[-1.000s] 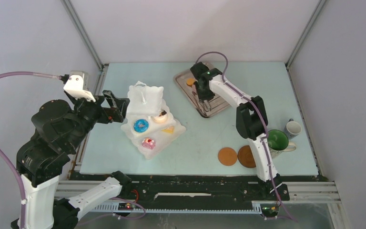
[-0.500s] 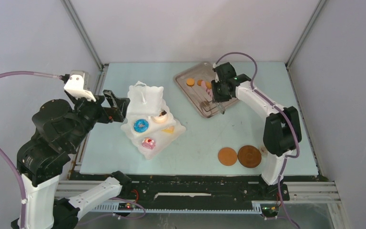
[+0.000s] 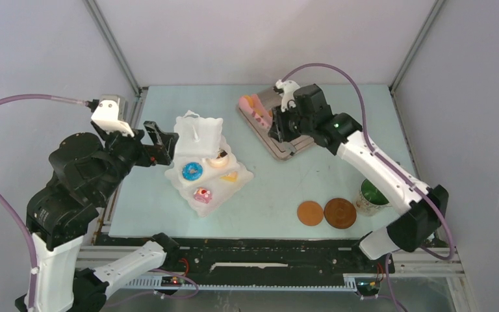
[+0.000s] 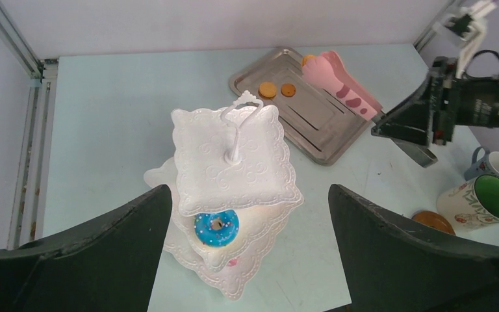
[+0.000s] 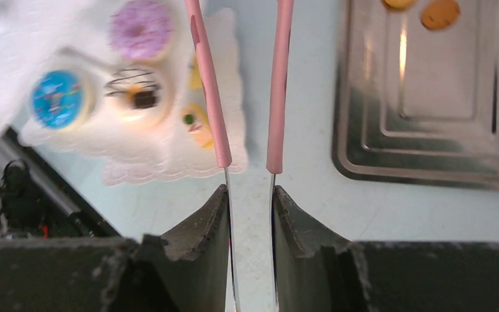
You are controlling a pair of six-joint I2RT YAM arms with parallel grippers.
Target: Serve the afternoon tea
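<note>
The white three-tier stand (image 3: 198,133) carries a blue doughnut (image 3: 192,171), a pink doughnut (image 3: 202,194), a yellow cake slice (image 3: 229,176) and a chocolate-topped pastry (image 3: 219,157). Two orange biscuits (image 4: 268,90) lie on the silver tray (image 4: 325,127). My right gripper (image 5: 250,201) is shut on the metal shanks of the pink tongs (image 3: 258,107), which hang over the tray's left end; an orange biscuit shows between their arms. My left gripper (image 4: 248,195) is open, raised just left of the stand. The green-lined mug (image 3: 371,194) and small white cup (image 4: 494,164) stand at right.
Two brown coasters (image 3: 310,213) lie side by side near the front edge, left of the mug. The right arm (image 3: 377,166) stretches diagonally from the front right corner towards the tray. Enclosure walls close the table on three sides.
The right arm has swung its elbow out to the right and nearer. It has turned the tongs so that they point over the tray's left end. The left arm has barely shifted.
</note>
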